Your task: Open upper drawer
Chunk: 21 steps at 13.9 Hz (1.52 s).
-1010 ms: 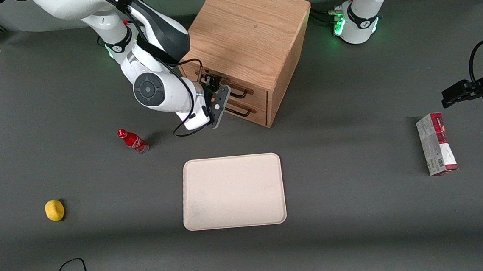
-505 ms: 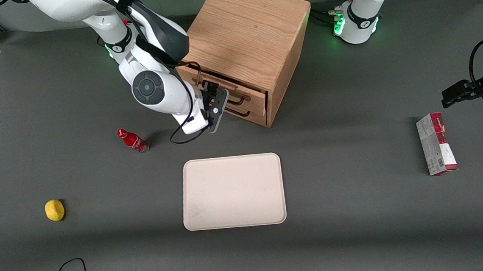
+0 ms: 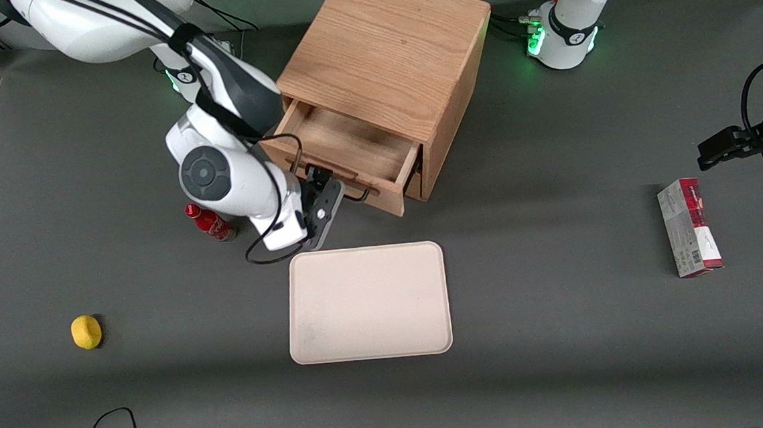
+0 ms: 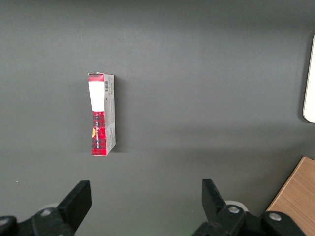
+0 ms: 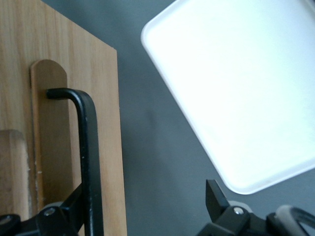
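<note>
The upper drawer of the oak cabinet stands pulled out, its light-wood box showing and nothing in it. Its flat oak front carries the thin black bar handle, which also shows in the front view. My right gripper is in front of the drawer front, at the handle's end toward the working arm. In the right wrist view the gripper is open, its jaws wide apart. The handle bar runs just inside one finger. The lower drawer is hidden under the open upper one.
A cream tray lies on the table nearer the camera than the gripper, close to it, and shows in the wrist view. A red bottle lies beside my arm. A yellow lemon and a red box lie farther off.
The upper drawer has slid out from shut to well open. My gripper has moved with the handle toward the camera and the tray.
</note>
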{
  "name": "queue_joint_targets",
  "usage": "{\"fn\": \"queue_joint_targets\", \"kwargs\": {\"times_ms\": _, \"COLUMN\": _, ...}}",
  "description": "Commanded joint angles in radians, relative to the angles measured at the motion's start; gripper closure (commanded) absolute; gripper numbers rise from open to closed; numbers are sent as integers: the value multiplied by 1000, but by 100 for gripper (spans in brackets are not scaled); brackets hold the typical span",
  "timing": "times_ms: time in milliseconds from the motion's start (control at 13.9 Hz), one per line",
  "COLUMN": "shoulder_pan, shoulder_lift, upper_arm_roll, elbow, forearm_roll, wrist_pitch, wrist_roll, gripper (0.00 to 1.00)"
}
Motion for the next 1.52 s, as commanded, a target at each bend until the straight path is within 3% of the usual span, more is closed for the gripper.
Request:
{"fn": "queue_joint_targets", "kwargs": {"times_ms": 0, "shoulder_pan": 7, "shoulder_lift": 61, "upper_arm_roll": -19, "elbow": 94, "forearm_roll": -77, "wrist_pitch": -6, "wrist_roll": -11, "gripper": 0}}
{"fn": "queue_joint_targets", "kwargs": {"times_ms": 144, "shoulder_pan": 7, "shoulder_lift": 78, "upper_arm_roll": -22, "elbow": 125, "forearm_roll": -91, "wrist_pitch": -10, "wrist_roll": -8, "gripper": 0}}
{"fn": "queue_joint_targets", "kwargs": {"times_ms": 361, "shoulder_pan": 7, "shoulder_lift": 78, "upper_arm_roll": -96, "elbow": 157, "forearm_roll": -92, "wrist_pitch": -10, "wrist_roll": -6, "gripper": 0}}
{"fn": "queue_joint_targets", "kwargs": {"times_ms": 938, "shoulder_pan": -2, "shoulder_lift": 76, "upper_arm_roll": -128, "elbow": 269, "forearm_roll": -69, "wrist_pitch": -21, "wrist_roll": -2, "gripper": 0}}
{"fn": "queue_joint_targets", "kwargs": {"times_ms": 1155, "shoulder_pan": -21, "shoulder_lift": 12, "upper_arm_roll": -172, "elbow": 281, "forearm_roll": -63, "wrist_pitch": -40, "wrist_roll": -3, "gripper": 0}}
{"fn": "queue_joint_targets", "kwargs": {"times_ms": 1299, "shoulder_pan": -25, "shoulder_lift": -66, "upper_arm_roll": -264, "elbow": 274, "forearm_roll": 13, "wrist_pitch": -87, "wrist_roll": -6, "gripper": 0}}
{"fn": "queue_joint_targets", "kwargs": {"times_ms": 1443, "shoulder_pan": -21, "shoulder_lift": -143, "upper_arm_roll": -391, "elbow": 249, "forearm_roll": 119, "wrist_pitch": -232, "wrist_roll": 15, "gripper": 0}}
